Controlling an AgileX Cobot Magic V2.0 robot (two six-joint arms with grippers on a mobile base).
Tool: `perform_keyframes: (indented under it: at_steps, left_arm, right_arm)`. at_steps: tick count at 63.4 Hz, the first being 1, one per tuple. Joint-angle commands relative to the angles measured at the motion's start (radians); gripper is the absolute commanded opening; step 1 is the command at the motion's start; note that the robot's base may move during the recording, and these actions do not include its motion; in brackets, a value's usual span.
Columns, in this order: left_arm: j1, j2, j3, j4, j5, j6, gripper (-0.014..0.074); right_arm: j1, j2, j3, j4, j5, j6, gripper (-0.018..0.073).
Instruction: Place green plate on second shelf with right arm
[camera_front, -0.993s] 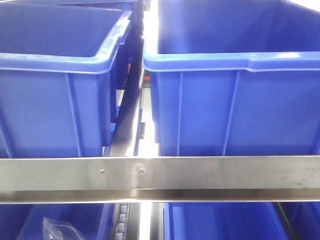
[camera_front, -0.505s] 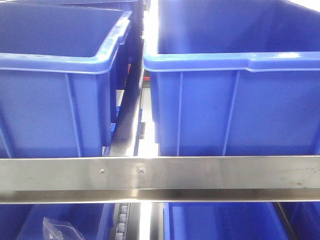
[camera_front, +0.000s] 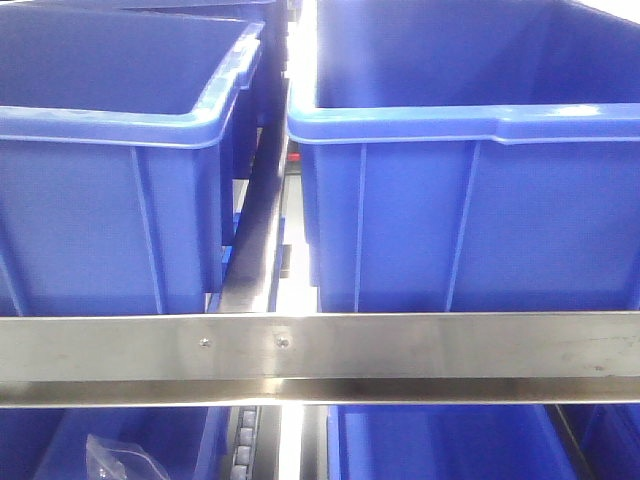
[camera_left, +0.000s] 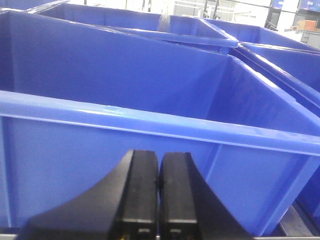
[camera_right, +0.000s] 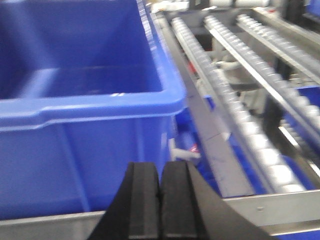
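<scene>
The green plate is out of view in every frame. My left gripper (camera_left: 159, 172) is shut with nothing between its black fingers, just in front of the wall of a blue bin (camera_left: 100, 160). In the right wrist view my right gripper (camera_right: 160, 182) is also shut and empty. It hangs in front of the right corner of another blue bin (camera_right: 75, 145), above a steel shelf rail (camera_right: 260, 205). Neither arm shows in the front view.
Two big blue bins (camera_front: 100, 200) (camera_front: 470, 200) stand side by side on a shelf behind a steel rail (camera_front: 320, 355). More blue bins (camera_front: 430, 440) sit on the level below, one holding a clear plastic bag (camera_front: 115, 458). Roller conveyor tracks (camera_right: 240, 100) run at the right.
</scene>
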Motion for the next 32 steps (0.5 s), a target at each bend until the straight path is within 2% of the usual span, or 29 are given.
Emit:
perform_keyframes:
  at_steps: [1,5,14,32]
  left_arm:
    - [-0.003,-0.018,0.041,-0.008,-0.089,-0.003,0.013]
    - [-0.003,-0.018,0.041,-0.008,-0.089,-0.003,0.013]
    - [-0.003,-0.018,0.041,-0.008,-0.089,-0.003,0.013]
    - [-0.003,-0.018,0.041,-0.008,-0.089,-0.003,0.013]
  right_arm:
    - [0.019,-0.017,-0.017,0.13,-0.049,-0.155,0.0057]
    - [0.032,-0.017,-0.017,0.147,-0.035,-0.188,0.0057]
    - [0.069,-0.017,-0.017,0.147,-0.038,-0.189,0.0057]
    - [0.078,-0.017,-0.017,0.153,-0.073,-0.189,0.0057]
